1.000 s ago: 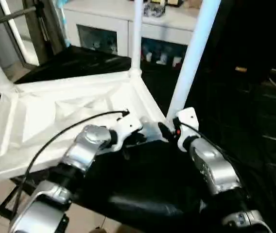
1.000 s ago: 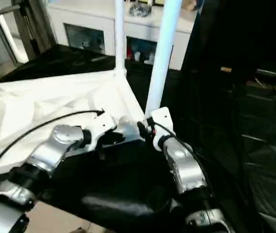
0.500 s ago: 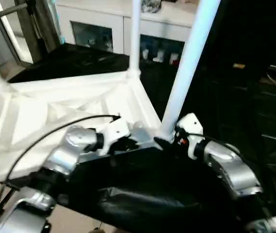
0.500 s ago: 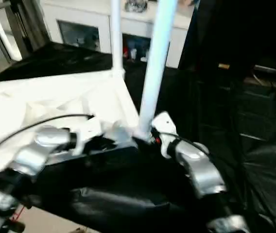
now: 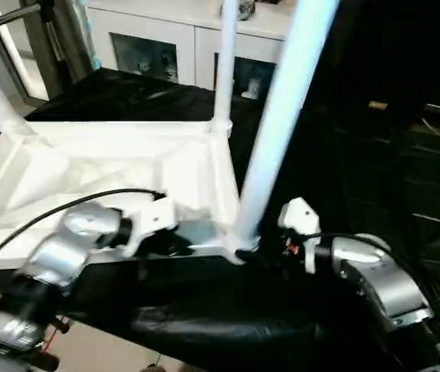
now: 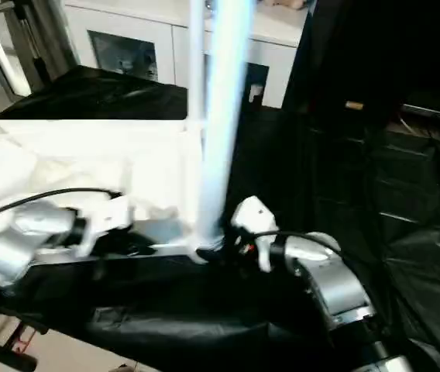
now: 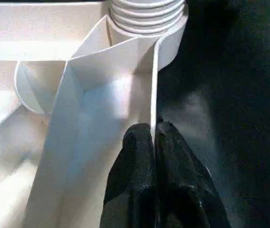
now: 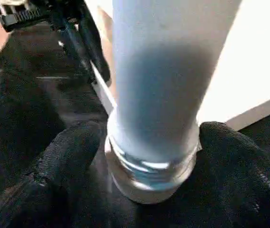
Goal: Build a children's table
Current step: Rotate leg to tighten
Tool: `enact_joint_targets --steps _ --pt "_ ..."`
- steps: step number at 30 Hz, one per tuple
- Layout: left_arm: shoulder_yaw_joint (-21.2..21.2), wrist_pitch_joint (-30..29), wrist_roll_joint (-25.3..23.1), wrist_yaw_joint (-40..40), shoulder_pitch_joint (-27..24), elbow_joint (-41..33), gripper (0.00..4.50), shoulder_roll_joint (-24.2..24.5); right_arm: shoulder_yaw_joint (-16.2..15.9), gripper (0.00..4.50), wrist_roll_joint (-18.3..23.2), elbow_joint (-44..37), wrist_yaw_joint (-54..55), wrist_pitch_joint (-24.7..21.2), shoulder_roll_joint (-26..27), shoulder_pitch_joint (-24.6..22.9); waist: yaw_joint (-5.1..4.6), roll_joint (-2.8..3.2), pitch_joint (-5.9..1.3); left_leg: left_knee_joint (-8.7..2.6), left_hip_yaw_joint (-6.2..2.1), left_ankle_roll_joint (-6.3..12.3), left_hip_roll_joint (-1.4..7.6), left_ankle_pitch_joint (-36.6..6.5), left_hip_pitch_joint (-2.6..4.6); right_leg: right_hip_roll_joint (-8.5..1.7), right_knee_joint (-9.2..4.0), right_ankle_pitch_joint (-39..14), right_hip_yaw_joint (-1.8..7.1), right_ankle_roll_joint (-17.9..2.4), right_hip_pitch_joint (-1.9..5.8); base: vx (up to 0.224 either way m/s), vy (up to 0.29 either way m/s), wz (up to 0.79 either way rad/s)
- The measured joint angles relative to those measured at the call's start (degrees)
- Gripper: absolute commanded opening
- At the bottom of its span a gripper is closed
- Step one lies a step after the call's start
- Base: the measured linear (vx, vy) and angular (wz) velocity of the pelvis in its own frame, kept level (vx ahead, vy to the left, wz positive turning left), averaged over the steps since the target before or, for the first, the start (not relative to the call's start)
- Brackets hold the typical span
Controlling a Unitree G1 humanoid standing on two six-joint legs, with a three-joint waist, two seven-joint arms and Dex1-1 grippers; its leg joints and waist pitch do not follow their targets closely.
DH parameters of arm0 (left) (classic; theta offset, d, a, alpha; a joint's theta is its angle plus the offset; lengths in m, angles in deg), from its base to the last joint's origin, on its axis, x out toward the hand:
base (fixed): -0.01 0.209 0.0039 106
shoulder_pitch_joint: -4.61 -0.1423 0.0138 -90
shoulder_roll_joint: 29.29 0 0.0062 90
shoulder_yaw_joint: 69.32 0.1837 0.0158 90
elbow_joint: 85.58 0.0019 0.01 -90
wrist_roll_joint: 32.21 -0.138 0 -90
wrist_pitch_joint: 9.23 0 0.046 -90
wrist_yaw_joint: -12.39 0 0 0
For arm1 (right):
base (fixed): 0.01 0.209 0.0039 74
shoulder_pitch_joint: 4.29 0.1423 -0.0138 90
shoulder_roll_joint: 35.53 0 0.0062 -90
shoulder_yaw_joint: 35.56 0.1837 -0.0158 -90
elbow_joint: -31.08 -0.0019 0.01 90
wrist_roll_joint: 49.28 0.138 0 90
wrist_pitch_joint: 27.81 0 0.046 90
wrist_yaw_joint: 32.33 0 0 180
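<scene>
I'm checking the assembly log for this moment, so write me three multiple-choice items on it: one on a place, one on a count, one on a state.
1. Where does the left claw grip?
A. the tabletop's thin edge wall beside a corner socket
B. a leg's upper end
C. the cabinet door

2. How many legs stand up from the tabletop in the left eye view?
A. one
B. three
C. five

3. How does the right claw stand?
A. shut flat on the cloth
B. fingers spread either side of the near leg's base
C. holding a loose leg level

Key: 1 A, the left wrist view shows the fingers pinching the wall; 2 B, near, far and left-corner legs show; 3 B, the right wrist view shows a finger on each side of the leg.
</scene>
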Motion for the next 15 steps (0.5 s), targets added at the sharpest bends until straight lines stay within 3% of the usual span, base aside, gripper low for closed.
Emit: enact_joint_targets --steps 9,13,15 --pt "-2.0 -3.3 1.4 0.6 -4.6 -7.1 0.00 3.5 -2.0 3.76 -0.3 1.7 0.2 1.6 3.4 0.7 -0.02 -1.52 0.13 0.00 0.03 -0.04 0.01 0.0 0.10 0.00 0.06 0.0 0.03 0.0 0.01 0.000 0.000 0.00" --pt "-2.8 -3.7 1.6 1.1 -6.4 -9.2 0.00 4.2 -3.2 3.76 -0.5 3.3 0.0 1.9 4.3 2.3 0.14 -1.60 0.13 -0.01 0.06 -0.04 0.00 0.0 0.09 0.00 0.05 0.0 0.05 0.0 0.01 0.000 0.000 0.00" --pt "-3.1 -3.1 1.6 1.7 -6.7 -9.3 0.00 4.2 -3.2 3.76 -0.6 3.6 0.0 2.4 4.2 2.5 0.26 -2.00 0.13 -0.02 0.07 -0.05 0.01 0.0 0.12 0.00 0.10 0.0 0.04 0.0 0.01 0.000 0.000 0.00"
